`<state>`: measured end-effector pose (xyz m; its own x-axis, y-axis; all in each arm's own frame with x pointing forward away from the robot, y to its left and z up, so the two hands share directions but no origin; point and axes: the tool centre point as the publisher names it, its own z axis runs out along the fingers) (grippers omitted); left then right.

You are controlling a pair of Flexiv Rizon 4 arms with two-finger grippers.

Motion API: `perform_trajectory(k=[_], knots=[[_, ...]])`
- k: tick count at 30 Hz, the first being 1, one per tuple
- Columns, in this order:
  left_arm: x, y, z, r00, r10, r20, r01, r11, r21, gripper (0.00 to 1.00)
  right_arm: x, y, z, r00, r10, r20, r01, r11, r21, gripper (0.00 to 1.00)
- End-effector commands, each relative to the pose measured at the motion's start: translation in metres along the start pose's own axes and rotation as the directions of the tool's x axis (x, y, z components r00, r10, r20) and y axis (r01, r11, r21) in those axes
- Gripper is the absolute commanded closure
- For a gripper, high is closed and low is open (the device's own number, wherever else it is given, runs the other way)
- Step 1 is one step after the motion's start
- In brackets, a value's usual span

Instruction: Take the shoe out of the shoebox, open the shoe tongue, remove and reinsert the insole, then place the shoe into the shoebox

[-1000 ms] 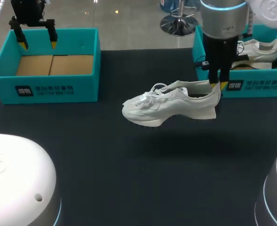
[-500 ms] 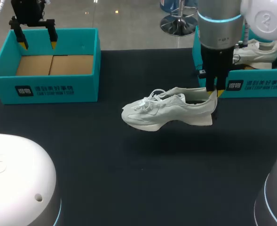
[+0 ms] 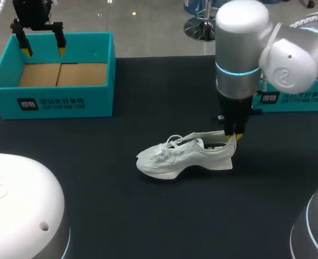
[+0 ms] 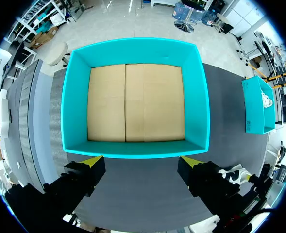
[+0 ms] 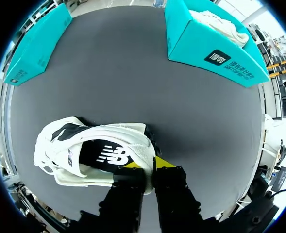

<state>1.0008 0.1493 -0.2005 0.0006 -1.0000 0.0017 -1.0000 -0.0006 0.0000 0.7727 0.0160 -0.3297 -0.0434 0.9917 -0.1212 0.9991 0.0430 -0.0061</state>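
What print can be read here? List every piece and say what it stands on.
On the left shoebox, front wall: black logo square and dark characters, too blurred to read.
On the right shoebox, side wall: the same kind of label, with the logo characters 得物.
On the insole of the shoe: a white "NB" emblem.
On the shoe's tongue: a small "NB" label.
On the right arm: a "2".

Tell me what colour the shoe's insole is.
Black with white print. The insole shows best in the right wrist view, inside the white shoe.
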Motion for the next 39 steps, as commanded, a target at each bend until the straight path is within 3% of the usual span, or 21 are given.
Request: perform_trajectory(k=[1,3,4,5,6,15,17,19,20,22,24,26,39], knots=[[0.0,0.0,0.0,1.0,0.0,0.001,0.0,1.0,0.0,0.0,0.006,0.007,0.021,1.0,-0.017,-0.017,0.018,1.0,0.023,1.0],[0.0,0.0,0.0,1.0,0.0,0.001,0.0,1.0,0.0,0.0,0.006,0.008,0.022,1.0,-0.017,-0.021,0.017,1.0,0.024,1.0],[0.0,0.0,0.0,1.0,0.0,0.001,0.0,1.0,0.0,0.0,0.006,0.007,0.022,1.0,-0.013,-0.025,0.014,0.999,0.031,0.66],[0.0,0.0,0.0,1.0,0.0,0.001,0.0,1.0,0.0,0.0,0.005,0.007,0.021,1.0,-0.006,-0.029,0.007,1.0,0.029,0.13],[0.0,0.0,0.0,1.0,0.0,0.001,0.0,1.0,0.0,0.0,0.004,0.005,0.021,1.0,-0.002,-0.027,0.003,1.0,0.03,0.0],[0.0,0.0,0.0,1.0,0.0,0.001,0.0,1.0,0.0,0.0,-0.024,-0.012,-0.013,0.999,0.041,-0.032,-0.041,0.999,0.024,0.0],[0.0,0.0,0.0,1.0,0.0,0.001,0.0,1.0,0.0,0.0,-0.032,-0.011,-0.027,0.998,-0.037,-0.052,0.038,0.999,0.007,0.0],[0.0,0.0,0.0,1.0,0.0,0.001,0.0,1.0,0.0,0.0,-0.036,-0.007,-0.04,0.972,-0.22,-0.078,0.22,0.976,-0.007,0.0],[0.0,0.0,0.0,1.0,0.0,0.001,0.0,1.0,0.0,0.0,-0.036,-0.005,-0.044,0.933,-0.34,-0.116,0.342,0.94,-0.005,0.0],[0.0,0.0,0.0,1.0,0.0,0.001,0.0,1.0,0.0,0.0,-0.034,-0.006,-0.054,0.807,-0.578,-0.119,0.572,0.816,-0.083,0.0],[0.0,0.0,0.0,1.0,0.0,0.001,0.0,1.0,0.0,0.0,-0.028,-0.014,-0.058,0.615,-0.783,-0.093,0.775,0.622,-0.112,0.0],[0.0,0.0,0.0,1.0,0.0,0.001,0.0,1.0,0.0,0.0,-0.025,-0.027,-0.06,0.452,-0.888,-0.086,0.877,0.46,-0.14,0.0],[0.0,0.0,0.0,1.0,0.0,0.001,0.0,1.0,0.0,0.0,-0.028,-0.031,-0.06,0.451,-0.888,-0.089,0.879,0.459,-0.13,0.0]])
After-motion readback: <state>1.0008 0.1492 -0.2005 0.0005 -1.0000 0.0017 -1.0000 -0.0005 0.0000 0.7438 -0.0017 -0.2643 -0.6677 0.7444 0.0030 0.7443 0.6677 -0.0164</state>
